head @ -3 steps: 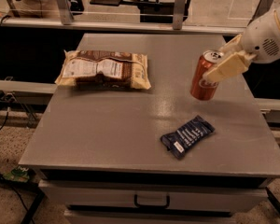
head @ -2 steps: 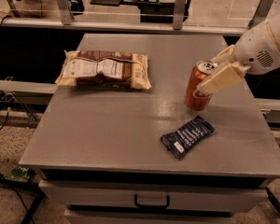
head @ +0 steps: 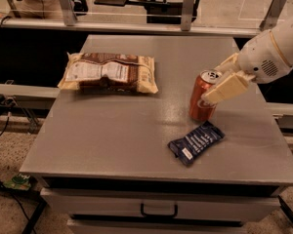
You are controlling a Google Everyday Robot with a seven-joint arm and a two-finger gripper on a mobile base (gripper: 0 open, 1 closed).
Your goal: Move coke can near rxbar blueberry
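The coke can (head: pixel 201 95), red with a silver top, stands on the grey table (head: pixel 112 130) at the right, tilted slightly. My gripper (head: pixel 216 84) comes in from the right on a white arm, and its cream fingers (head: pixel 224 87) are closed around the can's upper part. The rxbar blueberry (head: pixel 196 142), a dark navy wrapper with a small white label, lies flat just in front of the can, a short gap from its base.
A large brown and cream bag (head: pixel 109 72) lies on the table's back left. The table has a drawer with a handle (head: pixel 158 211) below its front edge. Metal rails and posts (head: pixel 188 4) stand behind the table.
My gripper has carried the coke can forward and to the left, lowering it toward the table close to the rxbar blueberry. The bar and the bag have not moved.
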